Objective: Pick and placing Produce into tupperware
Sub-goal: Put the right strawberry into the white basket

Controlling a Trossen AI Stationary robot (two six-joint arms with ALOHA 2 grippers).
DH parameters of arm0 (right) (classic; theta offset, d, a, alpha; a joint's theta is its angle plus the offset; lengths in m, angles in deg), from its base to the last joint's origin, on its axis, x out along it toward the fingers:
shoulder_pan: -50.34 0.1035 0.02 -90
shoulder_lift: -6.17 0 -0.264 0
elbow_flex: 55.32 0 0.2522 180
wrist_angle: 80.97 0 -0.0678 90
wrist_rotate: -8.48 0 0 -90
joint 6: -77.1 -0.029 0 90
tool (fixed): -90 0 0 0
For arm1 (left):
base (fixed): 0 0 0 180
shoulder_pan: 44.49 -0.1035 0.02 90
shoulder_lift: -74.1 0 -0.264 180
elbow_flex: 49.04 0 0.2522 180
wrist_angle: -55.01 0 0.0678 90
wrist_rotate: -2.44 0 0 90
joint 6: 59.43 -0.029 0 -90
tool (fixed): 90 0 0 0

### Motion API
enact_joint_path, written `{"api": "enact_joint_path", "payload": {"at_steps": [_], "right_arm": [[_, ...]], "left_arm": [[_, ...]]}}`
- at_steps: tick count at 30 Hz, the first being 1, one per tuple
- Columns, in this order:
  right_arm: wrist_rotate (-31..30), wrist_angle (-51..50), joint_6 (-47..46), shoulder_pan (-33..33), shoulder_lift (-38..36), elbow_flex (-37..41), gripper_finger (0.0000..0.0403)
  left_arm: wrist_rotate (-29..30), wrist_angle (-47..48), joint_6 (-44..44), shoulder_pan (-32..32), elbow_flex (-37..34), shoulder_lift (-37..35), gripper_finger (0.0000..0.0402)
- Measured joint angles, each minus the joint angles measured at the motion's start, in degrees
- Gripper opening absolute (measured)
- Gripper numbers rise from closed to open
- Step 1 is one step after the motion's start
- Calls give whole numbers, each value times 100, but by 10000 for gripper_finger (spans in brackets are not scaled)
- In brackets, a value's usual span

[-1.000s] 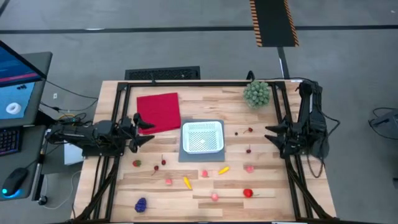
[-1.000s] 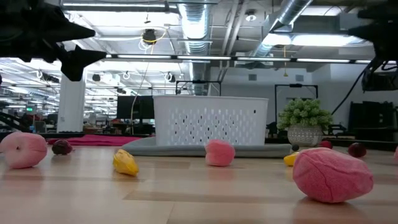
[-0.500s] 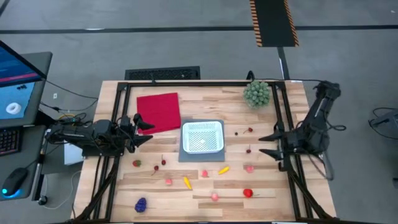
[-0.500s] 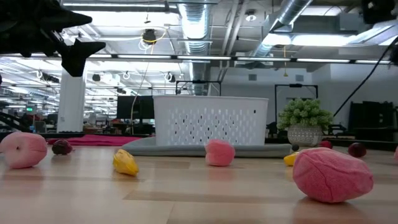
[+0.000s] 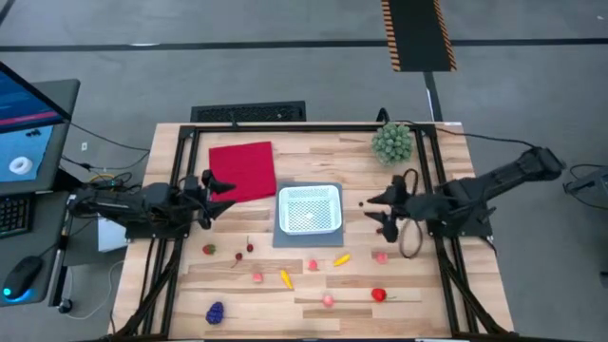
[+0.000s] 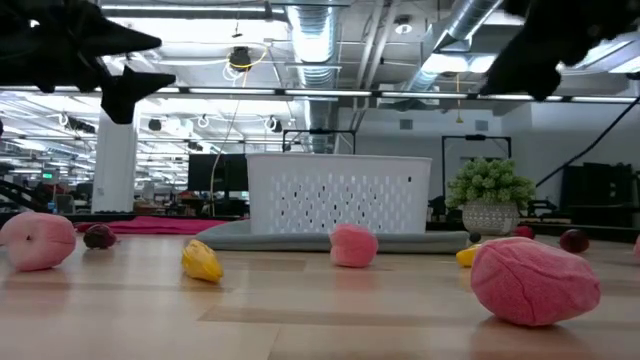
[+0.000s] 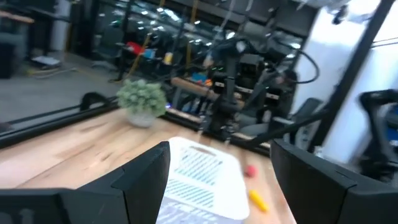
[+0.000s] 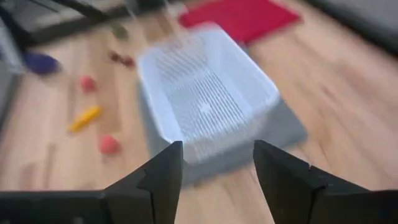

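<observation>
Right gripper (image 5: 377, 210) now swung in from table edge, fingers spread, empty, hovering near cherries (image 5: 380, 228) right of tupperware (image 5: 310, 209); first pick approaching. Left gripper (image 5: 213, 196) open, parked over red cloth (image 5: 242, 170).

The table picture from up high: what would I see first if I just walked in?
Probably the white tub, sitting empty on a grey mat in the middle of the wooden table, with a bright red cloth beside it. Tiny toy fruits lie scattered in front of it and to its right. The right gripper hangs open just right of the tub, and the left gripper waits open by the cloth.
</observation>
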Motion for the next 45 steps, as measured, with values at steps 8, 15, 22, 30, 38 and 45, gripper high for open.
{"api": "enact_joint_path", "payload": {"at_steps": [8,15,22,30,38,45], "right_arm": [[212,-1463,-713,-580,482,-385,219],[305,-1697,-751,-779,807,-693,219],[1022,-1765,-768,-592,1150,-709,219],[916,-2221,-669,-750,1529,-709,219],[1067,-2554,-999,-1161,2264,-707,219],[2415,-2653,-1167,-572,2724,-704,219]], "left_arm": [[624,13,159,4,708,1580,269],[518,622,-1,10,2257,3539,269],[514,580,-152,246,2954,5114,269],[516,-85,-605,620,3206,5895,269],[635,-118,-676,943,3338,5915,269],[638,-175,-718,1118,3340,5915,269]]}}
